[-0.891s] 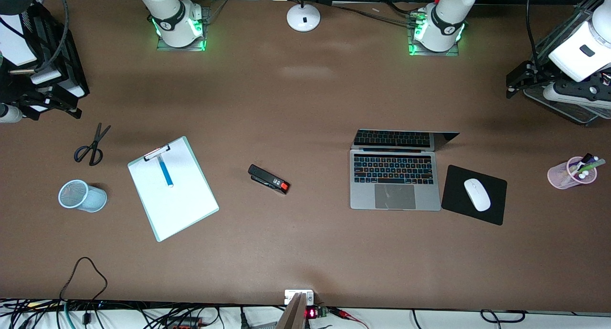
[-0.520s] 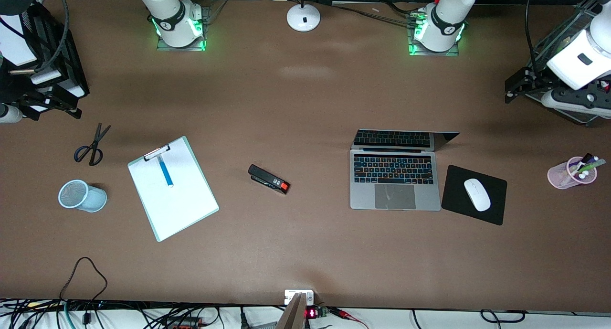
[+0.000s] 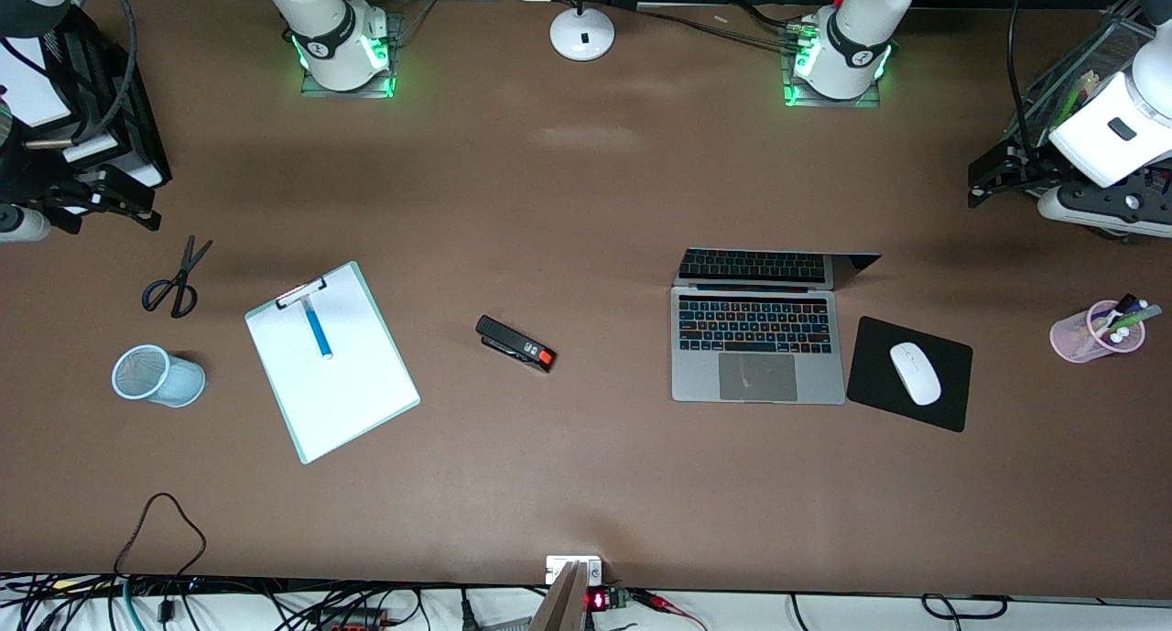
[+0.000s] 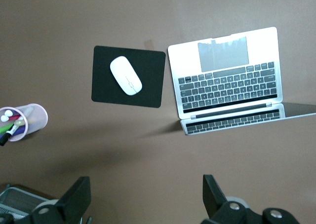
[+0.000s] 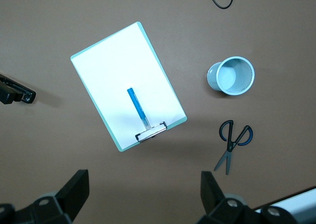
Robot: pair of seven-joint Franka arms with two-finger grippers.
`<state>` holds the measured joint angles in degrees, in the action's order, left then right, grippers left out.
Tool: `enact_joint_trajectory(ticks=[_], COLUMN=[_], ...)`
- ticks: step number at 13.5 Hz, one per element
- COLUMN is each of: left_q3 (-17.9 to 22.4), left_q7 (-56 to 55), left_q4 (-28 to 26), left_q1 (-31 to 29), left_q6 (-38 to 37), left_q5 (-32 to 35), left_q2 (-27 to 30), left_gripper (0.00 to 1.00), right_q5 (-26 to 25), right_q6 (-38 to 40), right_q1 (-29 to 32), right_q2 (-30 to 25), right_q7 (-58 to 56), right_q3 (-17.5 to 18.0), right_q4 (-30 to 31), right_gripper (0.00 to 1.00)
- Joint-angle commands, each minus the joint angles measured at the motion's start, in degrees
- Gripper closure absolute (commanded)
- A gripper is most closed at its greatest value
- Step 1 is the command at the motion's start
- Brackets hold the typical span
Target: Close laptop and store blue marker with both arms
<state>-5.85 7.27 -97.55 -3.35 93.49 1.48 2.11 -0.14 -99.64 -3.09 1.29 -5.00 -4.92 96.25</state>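
Observation:
The laptop (image 3: 758, 342) stands open near the left arm's end of the table, keyboard lit, lid upright. In the left wrist view the laptop (image 4: 224, 73) lies well below my left gripper (image 4: 145, 189), which hangs open and empty over bare table. The blue marker (image 3: 318, 329) lies on a white clipboard (image 3: 348, 393) toward the right arm's end. My right gripper (image 5: 144, 182) is open and empty, high over bare table. Below it the right wrist view shows the blue marker (image 5: 137, 107) pointing at the clip of the clipboard (image 5: 113, 61).
A black stapler (image 3: 515, 343) lies mid-table. Scissors (image 3: 176, 278) and a blue mesh cup (image 3: 156, 375) lie beside the clipboard. A white mouse (image 3: 915, 373) rests on a black mouse pad (image 3: 948, 402) beside the laptop. A pink cup (image 3: 1096, 331) holds pens.
The left arm's hand has shifted slightly over its end of the table, and the right arm's hand has barely moved. Nothing on the table has moved.

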Motion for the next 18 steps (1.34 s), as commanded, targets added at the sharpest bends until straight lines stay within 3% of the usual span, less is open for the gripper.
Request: enact_joint_trajectory(ticks=[1,18], left_q3=[0.14,0.32], left_q7=[-0.15,-0.41], left_q4=[1.66,1.74], left_q1=[0.27,-0.17], left_q6=[-1.99,-2.17], left_q5=[-0.60,-1.21], left_q2=[-0.61,-2.19], left_gripper=[0.00,0.00], right_q5=[0.84,0.75], right_q6=[-1.69,-10.22], right_q1=[0.19,-3.42], right_q2=[1.52,13.83], right_q7=[-0.63,-2.29], right_q3=[0.44,0.53], right_q4=[0.60,0.69], right_gripper=[0.00,0.00])
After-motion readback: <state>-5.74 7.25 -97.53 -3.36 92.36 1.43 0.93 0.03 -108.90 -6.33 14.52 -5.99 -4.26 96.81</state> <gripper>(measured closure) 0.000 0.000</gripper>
